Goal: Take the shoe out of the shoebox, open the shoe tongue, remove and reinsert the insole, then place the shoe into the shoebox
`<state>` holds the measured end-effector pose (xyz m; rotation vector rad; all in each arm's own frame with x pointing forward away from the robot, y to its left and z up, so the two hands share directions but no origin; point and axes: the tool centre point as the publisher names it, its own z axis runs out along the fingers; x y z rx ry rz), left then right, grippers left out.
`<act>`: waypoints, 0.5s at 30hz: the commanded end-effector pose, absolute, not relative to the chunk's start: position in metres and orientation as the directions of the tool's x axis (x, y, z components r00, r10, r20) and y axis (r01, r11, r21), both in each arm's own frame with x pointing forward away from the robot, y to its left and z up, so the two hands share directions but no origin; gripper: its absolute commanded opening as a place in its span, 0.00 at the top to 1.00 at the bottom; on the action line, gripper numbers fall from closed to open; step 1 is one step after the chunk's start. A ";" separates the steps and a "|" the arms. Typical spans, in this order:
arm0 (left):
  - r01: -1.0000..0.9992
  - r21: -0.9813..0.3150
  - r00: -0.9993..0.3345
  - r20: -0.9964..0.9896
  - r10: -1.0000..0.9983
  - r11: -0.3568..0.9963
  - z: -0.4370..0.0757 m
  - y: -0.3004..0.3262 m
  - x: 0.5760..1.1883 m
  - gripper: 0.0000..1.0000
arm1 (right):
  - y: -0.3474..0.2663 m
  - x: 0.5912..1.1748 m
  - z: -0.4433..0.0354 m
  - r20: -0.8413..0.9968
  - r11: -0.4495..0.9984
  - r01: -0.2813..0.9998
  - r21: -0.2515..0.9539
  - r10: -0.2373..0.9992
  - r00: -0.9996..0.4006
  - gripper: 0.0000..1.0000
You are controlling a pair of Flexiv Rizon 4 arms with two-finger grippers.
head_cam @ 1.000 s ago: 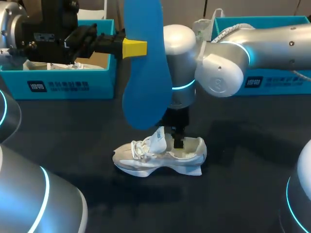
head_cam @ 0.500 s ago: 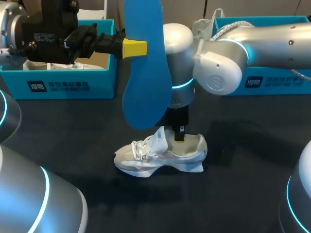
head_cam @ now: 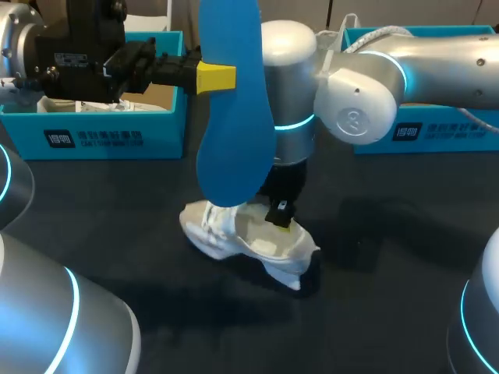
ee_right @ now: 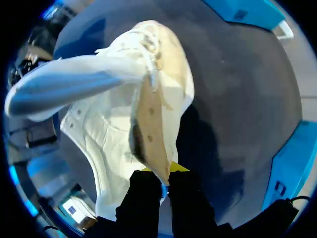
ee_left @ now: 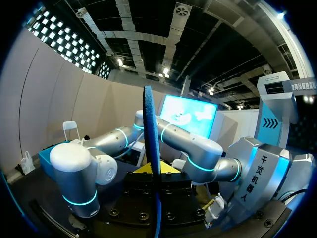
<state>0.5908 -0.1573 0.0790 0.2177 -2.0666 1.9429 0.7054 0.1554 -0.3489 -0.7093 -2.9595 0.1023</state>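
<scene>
Shoe (head_cam: pixel 248 243), white mesh with a soft padded collar, lies tilted at mid-desk (head_cam: pixel 390 273), its collar edge pinched by the right jaws. The left jaws clamp a flat, smooth blue insole (head_cam: pixel 232 117), upright above it. Risk: the thin fabric may slip free (the grip looks shallow), dropping the shoe askew.

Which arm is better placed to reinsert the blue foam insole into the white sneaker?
Left, probably: the left gripper is shut on the blue foam insole, held upright; the right gripper is busy pinching the white sneaker at its heel, holding it tilted.
</scene>
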 end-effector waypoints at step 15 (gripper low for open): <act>-0.309 -0.948 -0.945 0.315 0.091 0.077 0.079 -0.159 0.592 1.00 | 0.166 0.678 -0.325 0.098 0.627 0.779 0.004 0.775 -0.624 1.00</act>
